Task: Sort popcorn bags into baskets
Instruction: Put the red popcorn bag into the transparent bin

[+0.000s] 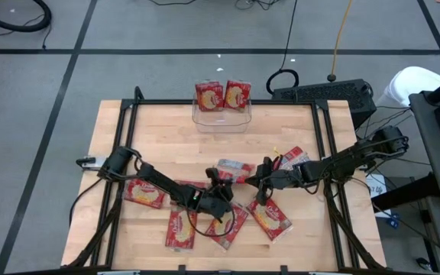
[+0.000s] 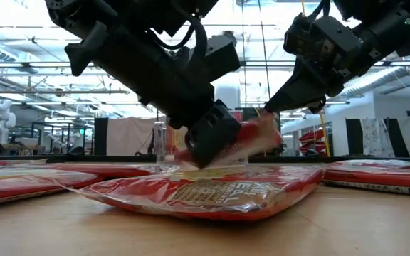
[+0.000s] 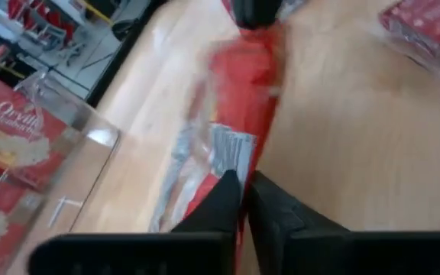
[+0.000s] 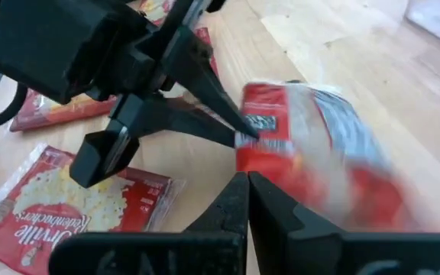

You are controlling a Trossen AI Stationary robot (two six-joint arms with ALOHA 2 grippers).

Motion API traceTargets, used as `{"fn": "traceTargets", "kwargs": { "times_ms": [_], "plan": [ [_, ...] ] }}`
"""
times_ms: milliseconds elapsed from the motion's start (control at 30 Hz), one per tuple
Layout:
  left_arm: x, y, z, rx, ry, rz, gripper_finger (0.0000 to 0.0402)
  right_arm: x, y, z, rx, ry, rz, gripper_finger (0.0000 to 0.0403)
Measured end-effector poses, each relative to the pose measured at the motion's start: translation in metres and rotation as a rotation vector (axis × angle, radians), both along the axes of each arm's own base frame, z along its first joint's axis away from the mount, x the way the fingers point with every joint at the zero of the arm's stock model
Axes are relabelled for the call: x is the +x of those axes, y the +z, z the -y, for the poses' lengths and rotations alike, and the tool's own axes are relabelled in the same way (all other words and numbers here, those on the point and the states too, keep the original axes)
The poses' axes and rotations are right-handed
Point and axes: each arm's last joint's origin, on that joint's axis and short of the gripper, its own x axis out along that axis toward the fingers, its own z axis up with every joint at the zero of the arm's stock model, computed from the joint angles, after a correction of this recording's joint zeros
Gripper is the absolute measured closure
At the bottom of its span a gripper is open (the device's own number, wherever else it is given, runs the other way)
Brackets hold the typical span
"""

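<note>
Nearest the wooden table's (image 1: 296, 130) front edge lie several flat red popcorn packets (image 1: 180, 229), glossy film with a cream picture of popcorn on the face; one shows close up in the low view as a slack, crinkled pouch.

Just beyond them, at mid-table, both arms meet over one red packet with a white printed back (image 1: 234, 169). The left gripper (image 1: 221, 179) has its dark fingers pressed together on one end of that packet, and the right gripper (image 1: 265, 177) pinches the other end, so the bag hangs between them clear of the wood. This looks like a two-handed lift or handover in the sorting step. Next, one gripper probably needs to let go so the other can carry the bag away.

At the far edge stands the clear rounded plastic bin (image 1: 221, 121), two packets (image 1: 224, 95) upright inside.
</note>
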Motion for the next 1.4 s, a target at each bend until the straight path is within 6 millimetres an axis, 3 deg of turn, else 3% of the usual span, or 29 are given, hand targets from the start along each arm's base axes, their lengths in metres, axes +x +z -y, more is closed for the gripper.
{"fn": "traceTargets", "kwargs": {
  "times_ms": [167,400,633,800,1100,1400],
  "plan": [
    [-0.002,0.017,-0.001,0.0,-0.026,0.0,0.0381,-0.004,0.013,0.001,-0.044,0.028,0.044,0.0397],
    [-0.013,0.069,-0.007,-0.09,-0.067,0.053,0.0395,-0.02,0.046,0.005,-0.176,0.058,0.152,0.0333],
    [-0.032,0.133,-0.032,-0.358,-0.138,0.161,0.0397,-0.039,0.071,0.002,-0.316,0.004,0.239,0.026],
    [-0.043,0.164,-0.051,-0.453,-0.188,0.228,0.0397,-0.045,0.075,0.002,-0.313,0.001,0.244,0.0232],
    [-0.042,0.186,-0.066,-0.516,-0.354,0.321,0.0398,-0.045,0.065,0.002,-0.282,-0.012,0.161,0.0227],
    [-0.04,0.182,-0.087,-0.527,-0.326,0.295,0.0398,-0.054,0.059,0.006,-0.307,-0.083,0.074,0.0227]
  ]
}}
